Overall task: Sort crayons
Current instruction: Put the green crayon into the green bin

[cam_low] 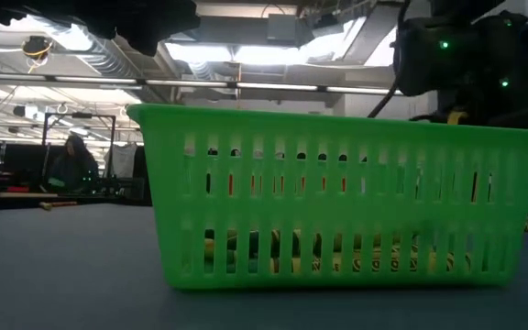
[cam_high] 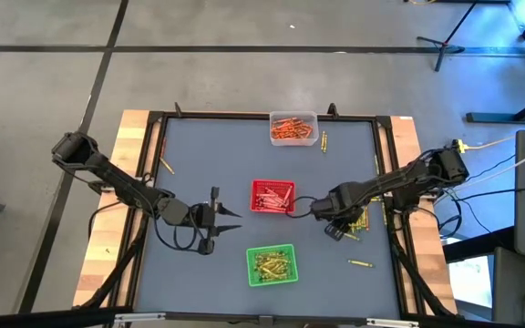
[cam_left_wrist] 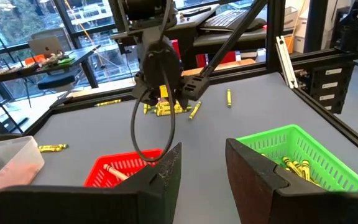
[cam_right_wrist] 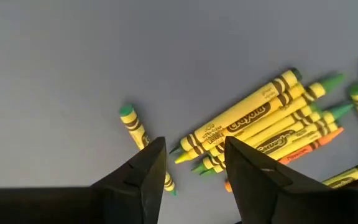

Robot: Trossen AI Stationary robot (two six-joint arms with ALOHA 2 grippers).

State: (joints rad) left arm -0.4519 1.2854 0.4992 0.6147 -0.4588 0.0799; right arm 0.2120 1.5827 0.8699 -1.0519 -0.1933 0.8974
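Right gripper (cam_right_wrist: 191, 165): fingers spread, empty, low over loose yellow-green crayons (cam_right_wrist: 260, 127) beside red tray (cam_high: 272, 197) | Left gripper (cam_left_wrist: 201, 171): spread, idle near green tray (cam_high: 272, 264) | Risk: bunched sticks, closing may pinch several or scatter pile.

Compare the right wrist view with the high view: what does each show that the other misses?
Only the right wrist view shows the loose pile as yellow-wrapped green crayons with one orange crayon among them, and the right gripper open above them. Only the high view shows the clear tray, red tray, green tray, scattered strays and the left gripper, open over bare mat. Both show the right gripper at that pile.
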